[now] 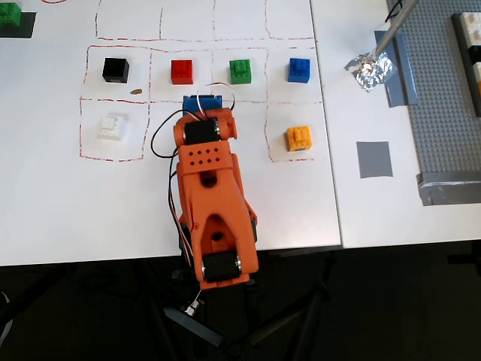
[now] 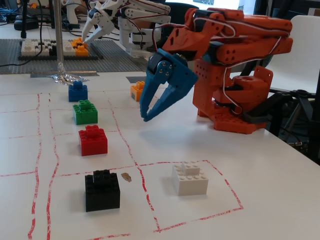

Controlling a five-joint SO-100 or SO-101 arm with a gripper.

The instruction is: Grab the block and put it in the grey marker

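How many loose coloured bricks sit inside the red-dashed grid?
6: black, red, green and blue in a row; white and orange below. The arm may hide more.

The arm is built of bright orange printed plastic shells, some faces dotted with rows of small round holes, with black servo blocks set into the joints. Thin white, red and black cables loop along its top and sides in both views. Its pincer has two blue pointed fingers that taper to narrow tips, joined at a round hub with small silver screws.
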